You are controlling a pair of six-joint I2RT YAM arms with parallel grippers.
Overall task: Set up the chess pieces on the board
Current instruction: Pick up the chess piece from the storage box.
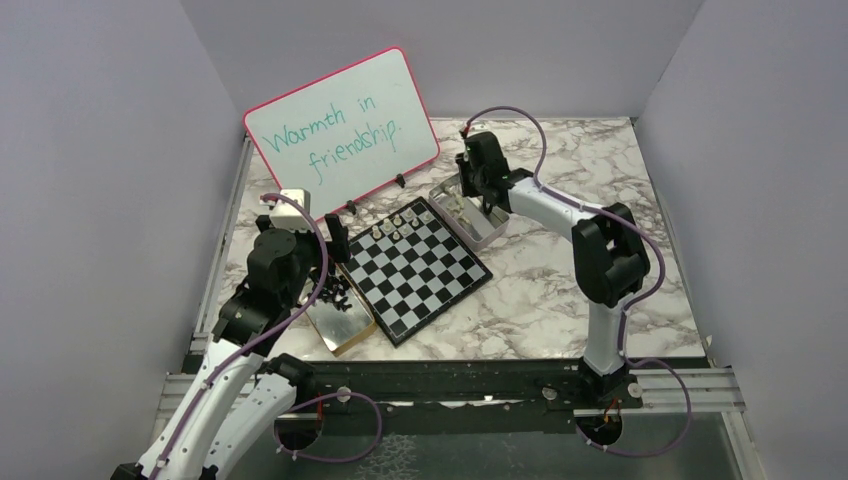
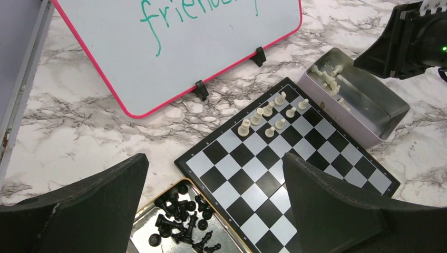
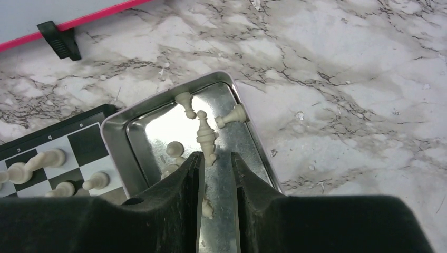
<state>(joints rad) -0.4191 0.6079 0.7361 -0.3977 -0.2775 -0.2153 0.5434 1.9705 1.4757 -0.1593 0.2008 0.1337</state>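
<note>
The board point(image 1: 415, 270) lies at the table's middle, with several cream-white chess pieces point(image 2: 271, 118) standing in its far corner. Black chess pieces point(image 2: 182, 216) lie heaped in a gold-rimmed tin point(image 1: 345, 325) by the board's left side. My left gripper point(image 2: 215, 158) hangs open and empty above that tin and the board's near corner. A silver tin point(image 3: 158, 100) at the board's far right holds loose white pieces point(image 3: 205, 132). My right gripper point(image 3: 217, 155) is down over this tin, its jaws a narrow gap apart. The white pieces lie below the fingers, not clamped.
A pink-rimmed whiteboard point(image 1: 340, 125) with green writing leans on black feet behind the board. Grey walls close in the marble table on three sides.
</note>
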